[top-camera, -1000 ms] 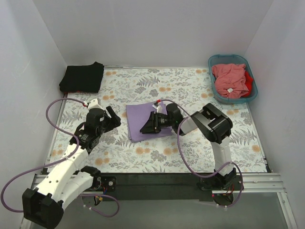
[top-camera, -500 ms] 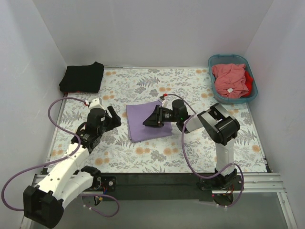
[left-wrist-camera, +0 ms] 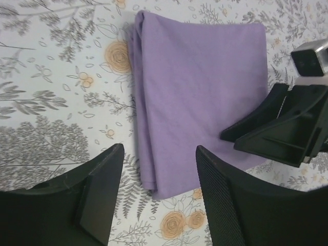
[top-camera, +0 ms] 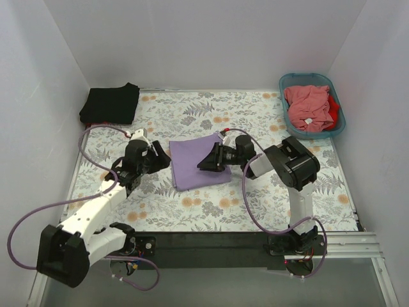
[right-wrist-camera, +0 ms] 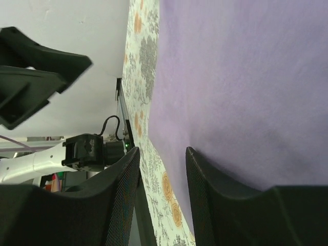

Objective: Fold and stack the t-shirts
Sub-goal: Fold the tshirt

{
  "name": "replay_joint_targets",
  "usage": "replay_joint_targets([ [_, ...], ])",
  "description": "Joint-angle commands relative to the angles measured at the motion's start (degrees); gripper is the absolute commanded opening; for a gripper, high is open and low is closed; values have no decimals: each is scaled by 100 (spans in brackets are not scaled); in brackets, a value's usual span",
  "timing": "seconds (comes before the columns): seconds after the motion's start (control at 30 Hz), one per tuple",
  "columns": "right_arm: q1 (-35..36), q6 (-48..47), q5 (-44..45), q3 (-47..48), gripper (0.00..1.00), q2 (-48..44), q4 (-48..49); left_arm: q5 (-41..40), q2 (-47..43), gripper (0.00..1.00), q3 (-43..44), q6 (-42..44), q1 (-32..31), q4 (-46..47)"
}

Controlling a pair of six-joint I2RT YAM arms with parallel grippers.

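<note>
Noticing the left gripper (top-camera: 161,158) scooted closer to the purple shirt (top-camera: 192,163) than a second ago, and the right gripper (top-camera: 209,160) edged toward the basket (top-camera: 305,75). Seeing both partly open, gripping nothing. Got the purple shirt folded flat, well left of the basket, and the black shirt (top-camera: 110,103) folded further left. Still need to do the pink shirt (top-camera: 310,105) and red shirt (top-camera: 333,105) heaped inside the basket. Calling it roughly halfway, stacking still to do.
</note>
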Motion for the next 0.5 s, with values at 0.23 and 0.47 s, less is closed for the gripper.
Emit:
replay_joint_targets([
  [0.23, -939, -154, -119, 1326, 48, 101, -50, 1381, 2783, 40, 1258, -777, 631, 1954],
  [0.47, -1185, 92, 250, 2161, 48, 891, -76, 1741, 4173, 34, 1909, -918, 1018, 2552],
])
